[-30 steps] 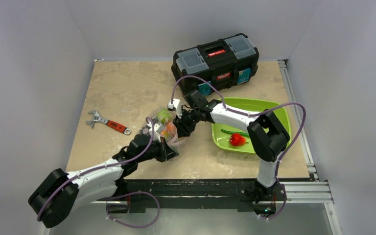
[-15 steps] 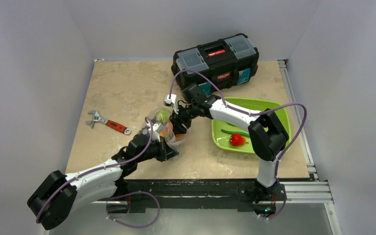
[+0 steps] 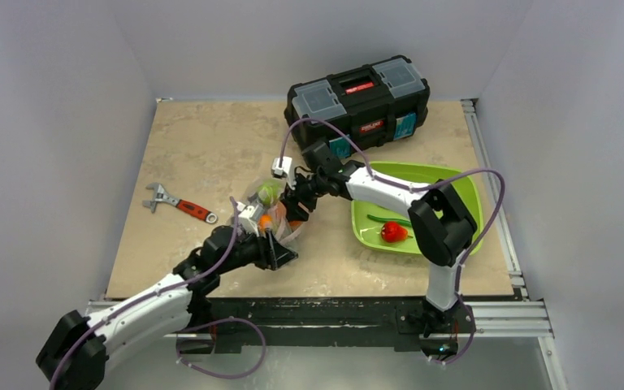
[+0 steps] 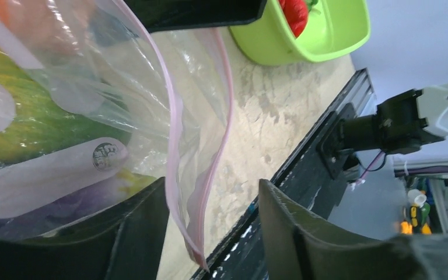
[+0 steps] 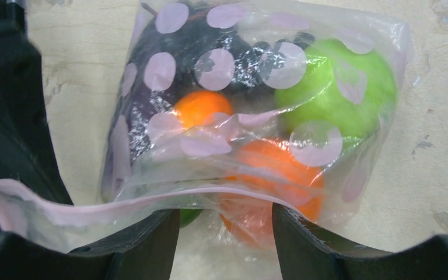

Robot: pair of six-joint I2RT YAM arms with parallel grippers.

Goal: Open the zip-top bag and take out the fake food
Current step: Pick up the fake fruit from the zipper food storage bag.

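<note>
The zip-top bag [image 3: 270,199] sits abt mid table [image 3: 187,146], a bit closer to the near edge than the far one. Both arms meet there. The bag is see-through w/ pale round dots on it. Its pink zip strip [image 4: 172,146] is undone: the 2 pink sides curve away from each other & join again at one end.

Inside the bag: a green apple [image 5: 332,93], a small orange [image 5: 201,108], dark grapes [image 5: 189,44] & a bigger orange piece [image 5: 274,169] down by the mouth.

L gripper [image 4: 213,192]: fingers apart. One pink edge of the bag hangs down btw them, & the bag leans on one finger [image 4: 134,233].

R gripper [image 5: 224,216]: fingers apart too, right at the bag's mouth. The pink edge runs across just in front of them, & the bigger orange piece sits btw them. Can't tell if the fingers touch it.

A lime green tray [image 3: 406,175] is near the right edge. In it lie a red pepper [image 3: 392,232] & a long green bean [image 3: 390,219], close together. A black toolbox [image 3: 357,93] stands at the far edge, right of the middle. A red-handled wrench [image 3: 180,205] lies toward the left edge, apart from the bag.
</note>
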